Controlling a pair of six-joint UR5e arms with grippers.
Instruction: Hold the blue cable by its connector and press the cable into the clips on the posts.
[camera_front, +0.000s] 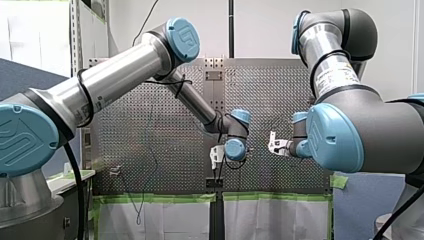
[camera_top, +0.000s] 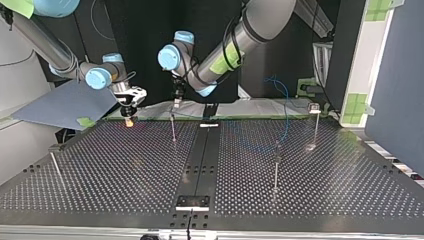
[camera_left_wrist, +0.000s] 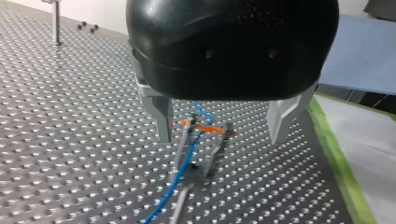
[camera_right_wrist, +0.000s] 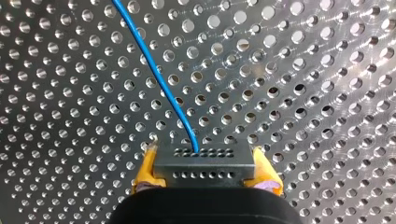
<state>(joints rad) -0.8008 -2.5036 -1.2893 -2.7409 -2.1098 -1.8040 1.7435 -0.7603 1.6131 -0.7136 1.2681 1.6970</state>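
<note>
**Item 1. My right gripper.** Yellow pads are pressed against both ends of a black connector that has two rows of small holes. The blue cable leaves the upper row and runs off across the perforated table.

**Item 2. My left gripper.** It has a black housing and metal fingers spread wide, holding nothing. It hangs over a thin post. An orange clip sits between the fingers. The cable passes right by the clip. I cannot tell whether it is seated in it.

**Item 3. Further posts.** One stands near the table's middle, one at the top view's right and one at its left.

**Item 4. Markings.** The blue joint caps carry an embossed emblem whose letters I cannot make out. A pale label sits on my right arm's silver tube, with print too small to read.

**Item 5. Surface.** The table is dark metal with regular holes, and a plain centre strip runs across it.

**Item 6. Room.**
- Green tape runs along the table's edge, with white sheeting below it.
- A blue-grey board lies beside the table at the top view's left.
- A white wall stands behind the table.
</note>
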